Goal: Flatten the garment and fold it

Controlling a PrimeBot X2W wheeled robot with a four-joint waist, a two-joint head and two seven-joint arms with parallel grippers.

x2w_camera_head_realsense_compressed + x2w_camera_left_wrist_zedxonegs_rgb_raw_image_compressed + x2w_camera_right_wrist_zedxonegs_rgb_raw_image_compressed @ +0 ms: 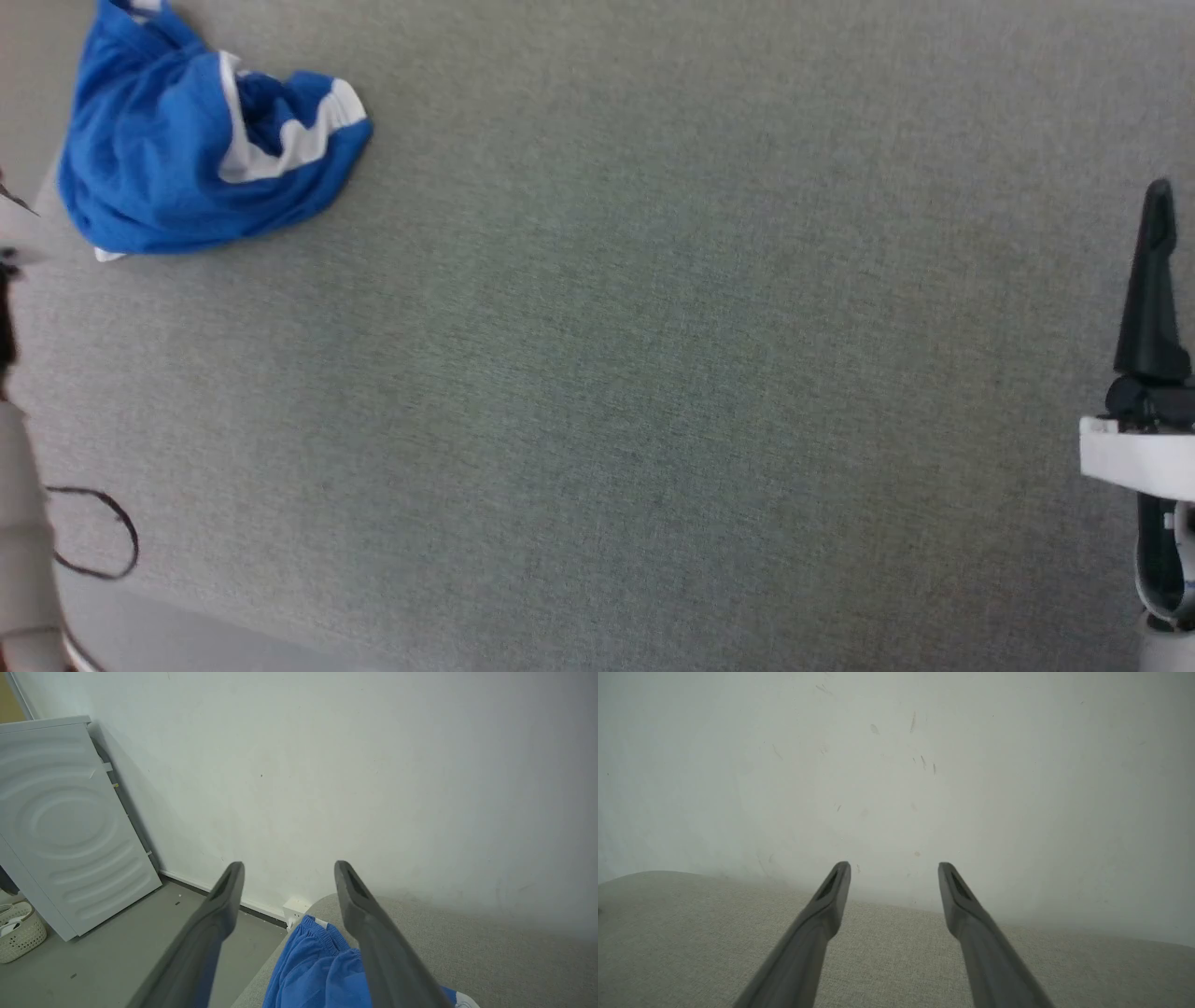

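1. Garment (187,159) lies crumpled at the far left of the grey padded table (653,373). Nearest us, a black cable loop (103,532) dangles by the table's near left edge, beside the left arm (19,551). A wide swing of that arm could snag it, I'd say.
2. Right gripper (894,865) sits at the near right, its fingers spread apart with nothing between them, well away from the blue cloth. Reaching over means a long sweep, and low fingertips might scuff the table covering.
3. Mid-table is a broad bare stretch from left to right, and that looks like the room for spreading and folding.
4. Left gripper (289,867) is poised over the heap, fingers parted and empty. They do not touch the fabric.
5. The heap sits just beside the left edge, near the rounded far corner, with floor (117,952) below. Any nudge leftward could tip it off, so pulling it right seems safer. The layers are bunched, so a pinch may catch only one and lift it twisted.
6. Farthest off, the wall (373,765) stands close behind the far edge, leaving little room for overshoot. A white appliance (70,826) and a basket (21,933) wait left of the table.
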